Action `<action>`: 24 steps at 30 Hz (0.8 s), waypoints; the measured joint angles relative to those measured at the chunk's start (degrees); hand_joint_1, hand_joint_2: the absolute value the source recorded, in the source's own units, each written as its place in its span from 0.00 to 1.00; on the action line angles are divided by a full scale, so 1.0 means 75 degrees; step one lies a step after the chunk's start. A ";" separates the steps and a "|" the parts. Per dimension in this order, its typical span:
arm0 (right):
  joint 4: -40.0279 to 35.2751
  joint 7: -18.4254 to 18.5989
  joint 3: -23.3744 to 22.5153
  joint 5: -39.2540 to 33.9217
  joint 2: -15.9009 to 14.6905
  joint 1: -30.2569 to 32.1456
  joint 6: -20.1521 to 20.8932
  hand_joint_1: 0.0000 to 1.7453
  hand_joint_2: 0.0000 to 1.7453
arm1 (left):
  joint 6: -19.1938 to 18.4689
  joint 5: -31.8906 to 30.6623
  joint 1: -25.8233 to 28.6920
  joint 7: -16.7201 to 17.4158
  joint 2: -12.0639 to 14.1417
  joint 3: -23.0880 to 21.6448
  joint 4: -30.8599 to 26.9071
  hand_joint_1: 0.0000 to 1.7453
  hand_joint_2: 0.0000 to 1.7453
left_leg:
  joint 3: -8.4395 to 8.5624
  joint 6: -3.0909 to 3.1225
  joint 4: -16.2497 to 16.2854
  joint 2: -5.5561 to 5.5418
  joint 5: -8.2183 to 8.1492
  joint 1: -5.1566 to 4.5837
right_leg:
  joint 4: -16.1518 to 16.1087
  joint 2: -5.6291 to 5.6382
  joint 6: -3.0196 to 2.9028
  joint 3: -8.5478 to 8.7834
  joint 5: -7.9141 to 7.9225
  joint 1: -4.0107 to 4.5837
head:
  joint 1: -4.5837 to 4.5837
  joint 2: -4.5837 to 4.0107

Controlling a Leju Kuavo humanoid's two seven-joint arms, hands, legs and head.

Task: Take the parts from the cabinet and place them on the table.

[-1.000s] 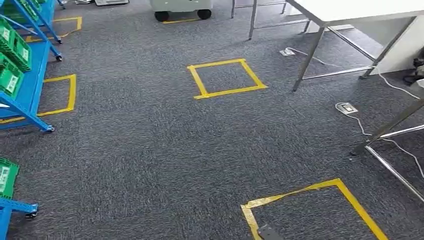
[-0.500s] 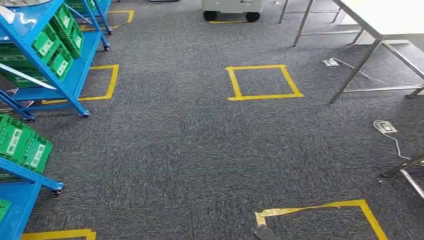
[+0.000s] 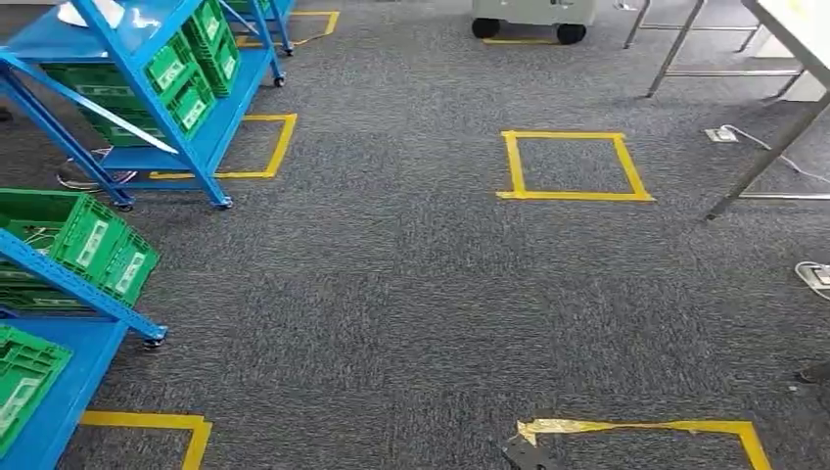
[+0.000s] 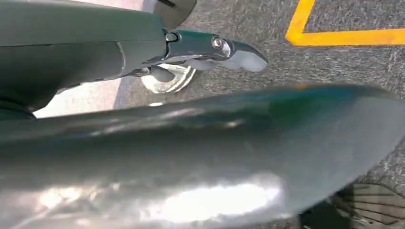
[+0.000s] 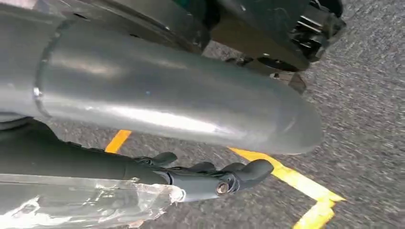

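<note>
Head view looked down on grey carpet floor (image 3: 391, 294). Blue wheeled cabinet (image 3: 147, 108) stood at floor's far left, green bins (image 3: 196, 69) on its shelves; nearer blue rack (image 3: 59, 323) held more green crates (image 3: 88, 245). Parts inside bins too small to make out. Yellow tape square (image 3: 573, 164) marked floor centre. Metal-legged worktop (image 3: 793, 24) at far right corner. Left hand (image 4: 210, 50) hung over carpet, fingers loosely extended, holding nothing. Right hand (image 5: 210, 176) likewise, nothing in it.
</note>
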 joint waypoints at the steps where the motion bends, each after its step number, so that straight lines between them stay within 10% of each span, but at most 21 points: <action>1: 0.0000 0.0000 0.0000 0.0000 -0.0003 -0.0003 0.0000 0.00 0.00 | 0.0000 0.0000 -0.0003 -0.0012 -0.0006 -0.0003 0.0000 0.00 0.00 | -0.0043 0.0047 0.0022 -0.0090 0.0010 0.0010 | -0.0037 -0.0078 0.0020 0.0023 0.0009 0.0022 | 0.0079 0.0000; 4: 0.0003 0.0000 0.0000 0.0000 -0.0003 -0.0021 -0.0003 0.00 0.00 | -0.0020 -0.0006 0.0025 -0.0032 -0.0023 -0.0003 0.0000 0.00 0.00 | -0.0058 0.0174 -0.0015 -0.0326 0.0051 0.0042 | -0.0046 -0.0227 0.0130 0.0050 -0.0052 0.0001 | 0.0070 0.0000; 6: 0.0003 -0.0009 0.0000 -0.0009 -0.0006 -0.0024 -0.0006 0.00 0.00 | -0.0023 -0.0009 0.0022 -0.0032 -0.0035 -0.0003 0.0000 0.00 0.00 | -0.0072 0.0271 -0.0016 -0.0448 0.0073 0.0068 | 0.0645 0.0408 0.0202 -0.0243 -0.0521 -0.0041 | 0.0114 0.0003; 9: 0.0003 -0.0006 0.0003 -0.0015 -0.0003 0.0020 -0.0003 0.00 0.00 | -0.0035 -0.0003 0.0015 -0.0047 -0.0061 -0.0003 0.0000 0.00 0.00 | -0.0096 0.0291 -0.0011 -0.0724 0.0087 0.0063 | 0.2466 0.0590 0.0219 -0.1125 -0.1198 -0.0045 | 0.0119 0.0000; 12: 0.0003 0.0032 0.0003 -0.0012 -0.0003 0.0020 -0.0015 0.00 0.00 | -0.0032 0.0055 0.0038 -0.0055 -0.0052 -0.0003 0.0000 0.00 0.00 | -0.0065 0.0277 -0.0003 -0.1012 0.0094 0.0076 | 0.1562 0.0618 0.0198 -0.0799 -0.0439 -0.0068 | 0.0117 0.0003; 14: 0.0003 0.0082 0.0003 0.0000 -0.0003 0.0014 -0.0026 0.00 0.00 | -0.0035 0.0076 0.0030 -0.0055 -0.0050 0.0000 0.0000 0.00 0.00 | -0.0063 0.0205 0.0005 -0.1172 0.0102 0.0093 | 0.0203 0.1120 0.0227 -0.0197 0.0099 -0.0164 | 0.0120 0.0000; 15: 0.0003 0.0102 0.0003 0.0000 0.0006 0.0009 -0.0029 0.00 0.00 | -0.0035 0.0087 0.0012 -0.0055 -0.0038 0.0000 0.0000 0.00 0.00 | -0.0119 0.0154 0.0069 -0.1254 0.0094 0.0051 | -0.0001 0.1278 0.0215 -0.0111 -0.0001 -0.0181 | 0.0111 0.0000; 19: 0.0000 0.0140 0.0020 0.0012 0.0026 0.0007 -0.0029 0.00 0.00 | -0.0035 0.0131 0.0074 -0.0055 -0.0020 0.0000 0.0000 0.00 0.00 | -0.0231 -0.0041 0.0002 -0.1542 0.0219 0.0114 | 0.0074 0.0998 0.0034 -0.0123 0.0068 -0.0150 | 0.0111 0.0000; 22: 0.0009 0.0152 0.0032 0.0029 0.0035 -0.0010 -0.0052 0.00 0.00 | -0.0047 0.0204 0.0047 -0.0052 -0.0012 0.0011 0.0000 0.00 0.00 | -0.0719 -0.0128 0.1040 -0.0786 -0.0459 0.0074 | 0.0022 0.0720 -0.0115 -0.0123 0.0109 -0.0131 | 0.0029 0.0000; 24: 0.0009 0.0152 0.0044 0.0055 0.0050 0.0021 -0.0055 0.00 0.00 | -0.0073 0.0236 0.0033 -0.0009 -0.0009 0.0035 0.0000 0.00 0.00 | -0.1296 -0.0148 0.2278 -0.0672 -0.0977 0.0077 | 0.0025 0.0499 -0.0134 -0.0153 0.0103 -0.0102 | 0.0029 0.0000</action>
